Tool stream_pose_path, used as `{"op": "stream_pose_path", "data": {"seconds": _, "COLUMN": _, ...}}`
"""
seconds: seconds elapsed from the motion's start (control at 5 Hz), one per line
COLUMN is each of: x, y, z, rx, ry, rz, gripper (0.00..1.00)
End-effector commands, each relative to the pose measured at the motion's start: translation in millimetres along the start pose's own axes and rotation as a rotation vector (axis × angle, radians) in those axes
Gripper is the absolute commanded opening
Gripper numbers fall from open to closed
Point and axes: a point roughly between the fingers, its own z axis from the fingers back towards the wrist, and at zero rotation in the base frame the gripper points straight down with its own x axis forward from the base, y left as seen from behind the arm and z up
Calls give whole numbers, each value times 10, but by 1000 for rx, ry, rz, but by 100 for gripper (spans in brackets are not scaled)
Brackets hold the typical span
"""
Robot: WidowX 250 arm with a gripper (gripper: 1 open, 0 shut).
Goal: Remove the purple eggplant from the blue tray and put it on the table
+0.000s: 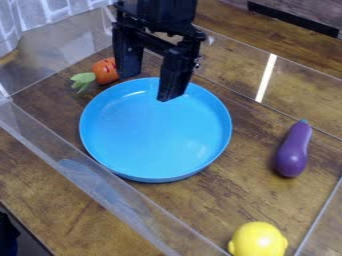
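Observation:
The purple eggplant (293, 149) lies on the wooden table (274, 205) to the right of the blue tray (155, 130), outside its rim. Nothing lies in the tray. My gripper (150, 75) hangs over the tray's far left part, pointing down. It is open, and nothing sits between its two black fingers (171, 78). The eggplant is well off to the right of it.
An orange carrot (103, 72) with a green top lies just behind the tray's left rim, next to the gripper. A yellow lemon (257, 241) sits at the front right. Clear acrylic edging (54, 150) runs along the table's left and front sides.

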Motion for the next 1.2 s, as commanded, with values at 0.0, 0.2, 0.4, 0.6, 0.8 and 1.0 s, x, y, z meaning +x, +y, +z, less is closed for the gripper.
{"op": "stream_pose_path", "data": {"seconds": 0.0, "x": 99, "y": 106, "z": 211, "rx": 19, "ry": -54, "rz": -28, "gripper": 100}}
{"op": "stream_pose_path", "data": {"seconds": 0.2, "x": 114, "y": 140, "z": 254, "rx": 30, "ry": -63, "rz": 0, "gripper": 100}}
{"op": "stream_pose_path", "data": {"seconds": 0.4, "x": 98, "y": 162, "z": 253, "rx": 28, "ry": -65, "rz": 43, "gripper": 100}}
{"op": "stream_pose_path", "data": {"seconds": 0.6, "x": 33, "y": 106, "z": 242, "rx": 24, "ry": -61, "rz": 27, "gripper": 100}}
{"op": "stream_pose_path", "data": {"seconds": 0.8, "x": -13, "y": 52, "z": 226, "rx": 24, "ry": -60, "rz": 6, "gripper": 100}}
{"op": "stream_pose_path", "data": {"seconds": 1.0, "x": -29, "y": 15, "z": 258, "rx": 35, "ry": -75, "rz": -23, "gripper": 100}}
